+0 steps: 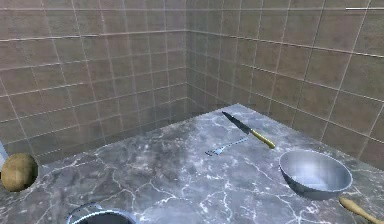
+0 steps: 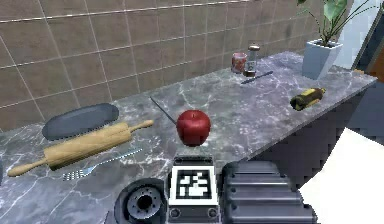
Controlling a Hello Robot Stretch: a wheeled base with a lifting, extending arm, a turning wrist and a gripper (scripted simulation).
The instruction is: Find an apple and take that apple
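The search looks done: in the arm side view the red apple (image 2: pixel 193 126) stands on the marbled surface (image 2: pixel 250 110), just beside the rolling pin (image 2: pixel 85 147) and up the picture from the pincer (image 2: pixel 140 205). The pincer's far end cannot be made out, so whether it grips anything cannot be told. The reach seems in hand, and the next move calls for extending to the apple without nudging the rolling pin

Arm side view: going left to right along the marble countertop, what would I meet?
Pale wooden rolling pin → round red apple → small dark red jar → green plant in a white square pot.
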